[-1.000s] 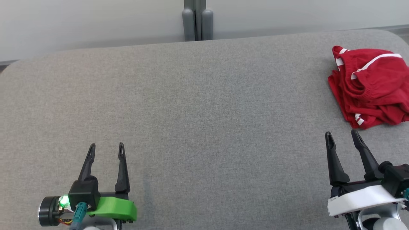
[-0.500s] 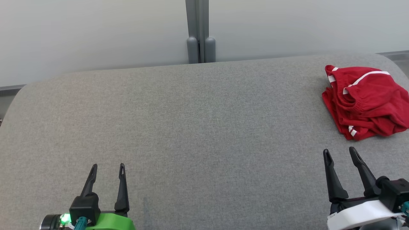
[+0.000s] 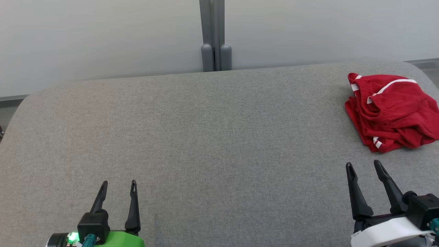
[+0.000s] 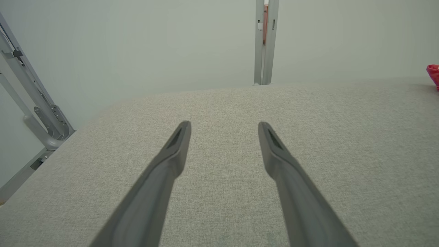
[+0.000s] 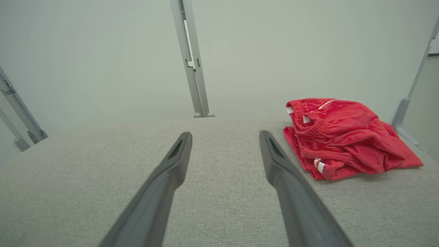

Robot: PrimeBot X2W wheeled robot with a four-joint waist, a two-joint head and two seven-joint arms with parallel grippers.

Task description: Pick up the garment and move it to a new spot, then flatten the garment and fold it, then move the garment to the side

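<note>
The garment [image 3: 391,111] is a crumpled red piece with white stripes and an elastic band, lying at the far right of the grey padded table [image 3: 205,137]. In the right wrist view the garment [image 5: 343,137] lies ahead and to the right of my fingers. A red edge of the garment [image 4: 433,73] peeks in at the right border of the left wrist view. My right gripper [image 3: 363,165] is open, a short way in front of the garment and apart from it. At the lower left my left gripper [image 3: 118,184] hovers open with nothing between its fingers.
A grey metal post [image 3: 215,37] stands behind the table's far edge against a pale wall. Frame legs [image 4: 31,103] rise at the table's left corner, and another leg [image 5: 408,109] at its right corner beside the garment.
The whole picture has shifted downward, so the camera has tilted up, showing more wall. Both grippers sit lower in view and remain open. The garment lies as before.
</note>
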